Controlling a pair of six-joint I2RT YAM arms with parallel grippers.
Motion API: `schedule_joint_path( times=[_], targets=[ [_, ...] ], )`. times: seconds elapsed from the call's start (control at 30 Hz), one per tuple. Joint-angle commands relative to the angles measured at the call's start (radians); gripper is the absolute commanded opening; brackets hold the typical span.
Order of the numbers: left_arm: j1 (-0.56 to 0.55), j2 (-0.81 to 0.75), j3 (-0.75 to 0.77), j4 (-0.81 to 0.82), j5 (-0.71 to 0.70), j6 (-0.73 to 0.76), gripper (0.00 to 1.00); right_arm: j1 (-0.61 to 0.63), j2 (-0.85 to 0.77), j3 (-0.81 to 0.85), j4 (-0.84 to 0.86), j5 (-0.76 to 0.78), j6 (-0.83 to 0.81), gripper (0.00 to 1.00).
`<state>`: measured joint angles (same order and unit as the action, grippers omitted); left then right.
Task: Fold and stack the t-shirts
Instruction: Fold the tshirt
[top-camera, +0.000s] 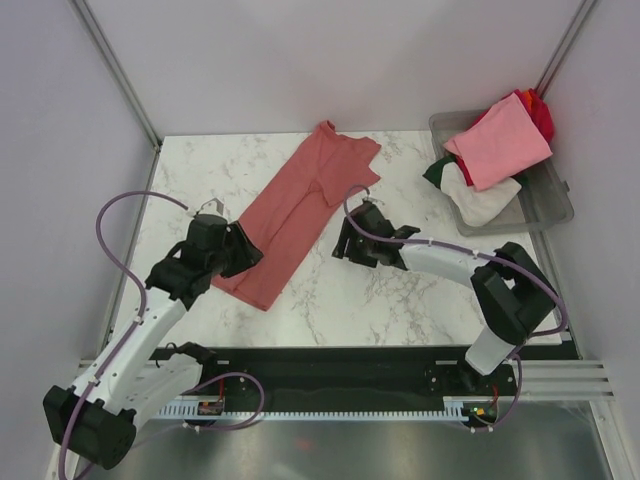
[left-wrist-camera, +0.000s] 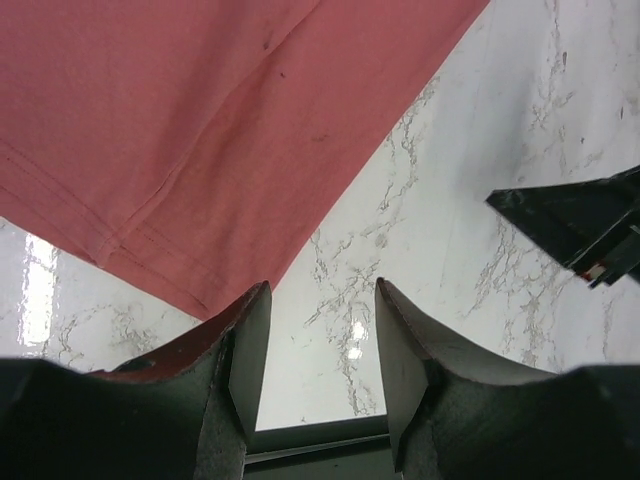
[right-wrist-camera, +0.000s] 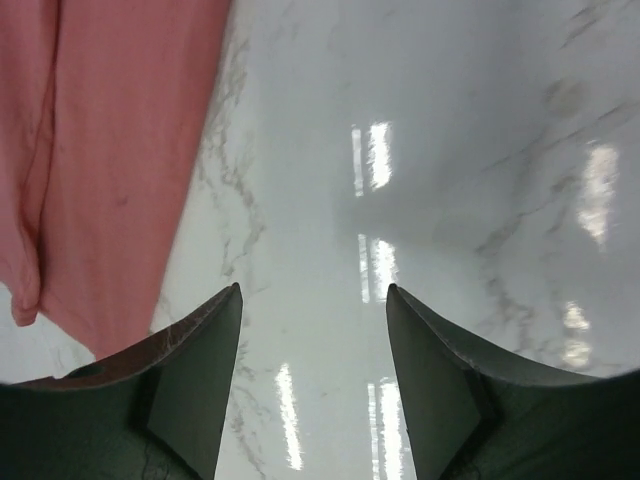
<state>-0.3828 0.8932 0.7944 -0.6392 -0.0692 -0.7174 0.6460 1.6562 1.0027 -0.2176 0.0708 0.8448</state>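
The brick-red shirt (top-camera: 300, 210) lies flat on the desk (top-camera: 400, 290), folded lengthwise into a long strip. It runs diagonally from its collar end at the far middle to its hem at the near left.

The left gripper (top-camera: 250, 256) hovers well above the strip, near its hem. In the left wrist view its fingers (left-wrist-camera: 245, 350) are spread with only bare marble between them. The hem's corner appears just beside the left finger, but lies well below it.

The right gripper (top-camera: 341, 245) hangs low over the desk just beside the strip's right edge, about midway along it. In its own view the fingers (right-wrist-camera: 200, 360) stand wide apart and hold nothing. The cloth's edge lies off to their left.

At the far right corner stands a tub (top-camera: 560, 195). A pink shirt (top-camera: 500, 140) is draped on top of its pile, with a red shirt (top-camera: 540, 115) behind it. A white shirt (top-camera: 480, 200) lies below, and a green shirt (top-camera: 438, 172) pokes over the left rim.
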Motion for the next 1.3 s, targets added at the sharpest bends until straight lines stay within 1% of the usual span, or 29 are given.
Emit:
schedule_joint_path(
  times=[0.0,0.1,0.13,0.2,0.23,0.3,0.5,0.53,0.6,0.63,0.7,0.73,0.77,0.8,0.83,0.87,0.93,0.97,1.0,1.03,1.07,1.1,1.13,1.2,1.27],
  targets=[
    [0.005,-0.027,0.074,-0.03,0.0,0.044,0.54,0.154,0.008,0.028,0.1,0.137,0.203,0.68],
    [0.005,-0.045,0.109,-0.054,0.0,0.047,0.54,0.243,0.077,0.083,0.101,0.187,0.278,0.67],
    [0.005,-0.051,0.123,-0.062,-0.001,0.053,0.54,0.26,0.097,0.097,0.104,0.199,0.331,0.68],
    [0.004,-0.054,0.14,-0.083,-0.006,0.055,0.54,0.309,0.151,0.137,0.119,0.214,0.373,0.67],
    [0.005,-0.056,0.144,-0.091,-0.007,0.058,0.54,0.326,0.169,0.151,0.119,0.246,0.411,0.67],
    [0.005,-0.062,0.154,-0.106,-0.011,0.058,0.54,0.365,0.221,0.186,0.15,0.271,0.434,0.66],
    [0.005,-0.086,0.166,-0.135,-0.012,0.062,0.54,0.399,0.37,0.301,0.149,0.267,0.473,0.6],
    [0.005,-0.086,0.167,-0.139,-0.012,0.064,0.54,0.4,0.382,0.312,0.149,0.27,0.471,0.56],
    [0.005,-0.089,0.175,-0.146,-0.011,0.067,0.55,0.402,0.408,0.326,0.149,0.287,0.471,0.5],
    [0.005,-0.086,0.181,-0.154,-0.007,0.073,0.55,0.402,0.415,0.326,0.147,0.294,0.471,0.38],
    [0.005,-0.077,0.196,-0.165,0.015,0.079,0.55,0.393,0.406,0.301,0.141,0.305,0.474,0.23],
    [0.004,-0.065,0.198,-0.169,0.022,0.084,0.55,0.386,0.392,0.284,0.139,0.305,0.474,0.09],
    [0.004,-0.059,0.197,-0.169,0.035,0.085,0.55,0.38,0.357,0.234,0.138,0.304,0.474,0.03],
    [0.005,-0.051,0.192,-0.168,0.046,0.087,0.55,0.367,0.334,0.203,0.139,0.304,0.468,0.0],
    [0.005,-0.04,0.186,-0.168,0.057,0.09,0.55,0.356,0.303,0.171,0.138,0.299,0.446,0.0],
    [0.005,-0.015,0.181,-0.165,0.086,0.093,0.55,0.331,0.236,0.092,0.138,0.291,0.432,0.0],
    [0.004,0.021,0.163,-0.163,0.115,0.101,0.55,0.299,0.16,-0.002,0.138,0.255,0.377,0.0],
    [0.002,0.047,0.154,-0.151,0.141,0.102,0.55,0.278,0.077,-0.1,0.139,0.241,0.353,0.0],
    [-0.002,0.056,0.134,-0.143,0.152,0.102,0.55,0.23,0.033,-0.151,0.139,0.218,0.329,0.0],
    [-0.007,0.059,0.121,-0.136,0.166,0.099,0.54,0.204,-0.01,-0.245,0.138,0.166,0.269,0.0],
    [-0.011,0.061,0.109,-0.114,0.173,0.095,0.55,0.145,-0.091,-0.29,0.133,0.126,0.239,0.0],
    [-0.022,0.056,0.085,-0.105,0.181,0.085,0.55,0.114,-0.131,-0.33,0.123,0.095,0.209,0.0],
    [-0.028,0.055,0.072,-0.096,0.196,0.081,0.55,0.086,-0.209,-0.402,0.109,0.052,0.15,0.01],
    [-0.065,0.053,0.036,-0.073,0.207,0.061,0.56,0.037,-0.28,-0.456,0.067,0.024,0.094,0.07],
    [-0.103,0.059,0.011,-0.062,0.203,0.044,0.56,0.024,-0.367,-0.498,0.009,0.002,0.032,0.11]
  ],
)
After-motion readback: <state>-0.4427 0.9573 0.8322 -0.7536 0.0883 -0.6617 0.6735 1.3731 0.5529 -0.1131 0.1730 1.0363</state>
